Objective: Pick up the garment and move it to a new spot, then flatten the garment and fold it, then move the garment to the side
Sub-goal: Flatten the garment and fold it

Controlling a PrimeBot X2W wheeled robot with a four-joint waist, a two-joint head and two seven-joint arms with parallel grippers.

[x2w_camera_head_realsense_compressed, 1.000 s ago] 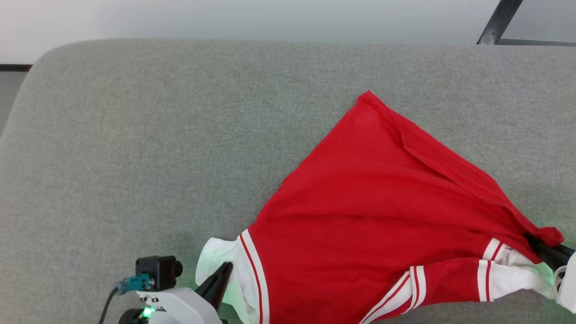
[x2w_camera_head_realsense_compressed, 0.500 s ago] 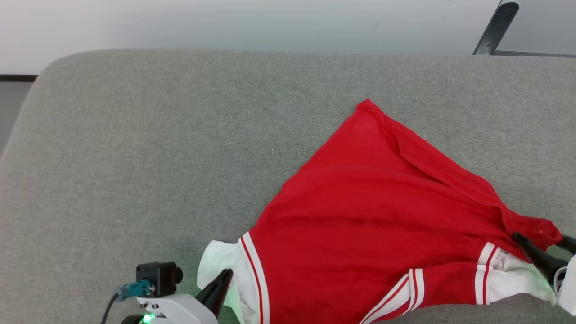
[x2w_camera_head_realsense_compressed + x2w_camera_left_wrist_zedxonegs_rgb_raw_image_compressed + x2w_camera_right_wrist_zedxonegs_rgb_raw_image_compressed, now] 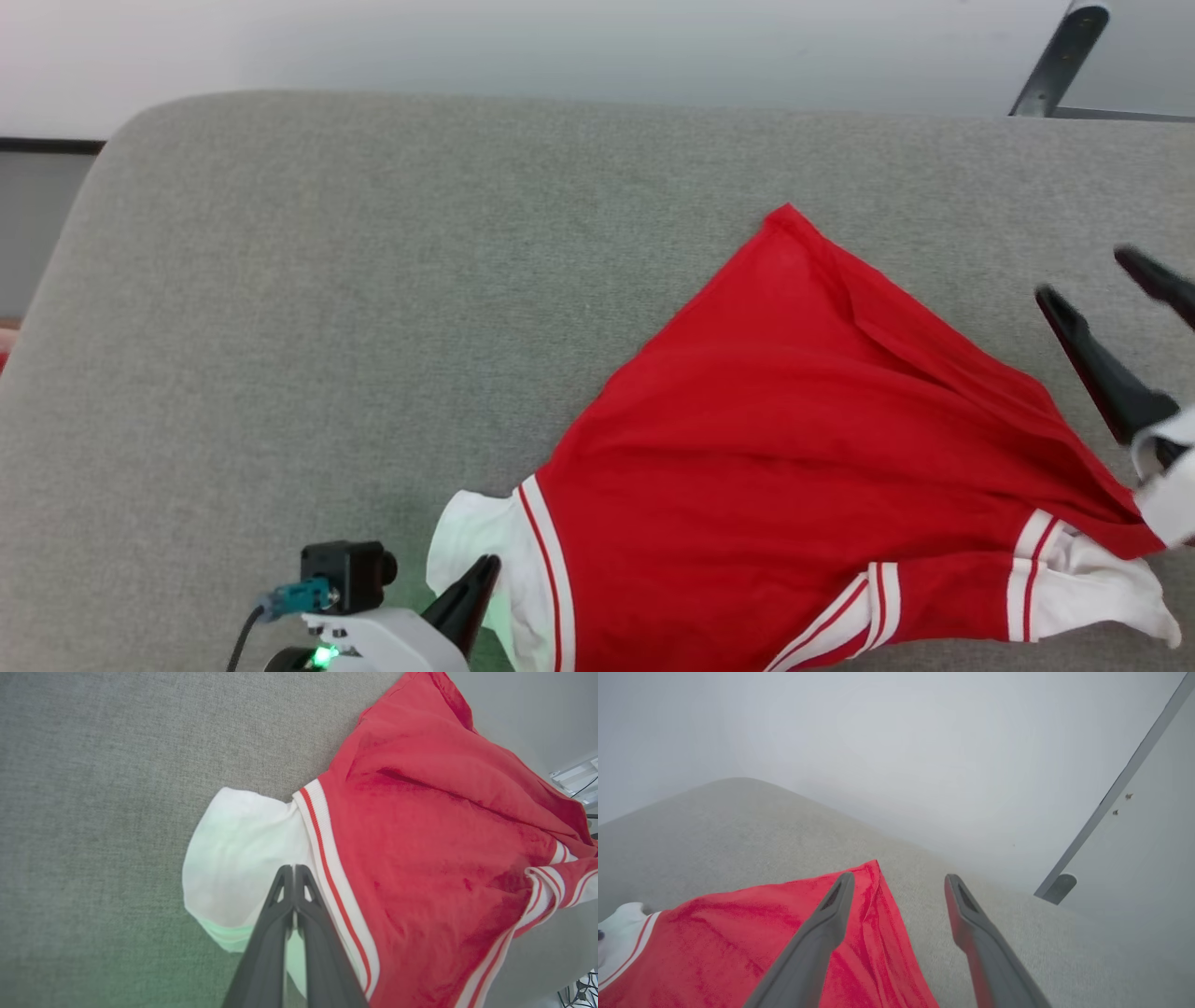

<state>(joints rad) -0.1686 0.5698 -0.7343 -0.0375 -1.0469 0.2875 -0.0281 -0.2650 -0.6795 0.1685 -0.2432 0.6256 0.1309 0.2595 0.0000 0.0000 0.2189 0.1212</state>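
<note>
L gripper [image 3: 293, 868] pressed together over white sleeve [image 3: 233, 849], 7 o'clock of garment [image 3: 794, 448], prob. anchoring it; pinch unclear. R gripper [image 3: 1083, 275] spread, clear at 3 o'clock, free to regrasp.

No readable text, numbers, labels or brand marks, on the garment [image 3: 794, 448] or elsewhere

The garment [image 3: 794, 448] runs off the bottom edge, right of the fingers of the left gripper [image 3: 488, 563]. Whether those closed fingers pinch the white sleeve [image 3: 233, 858] cannot be told. The outer finger of the right gripper [image 3: 1083, 273] is cut by the side edge.
</note>
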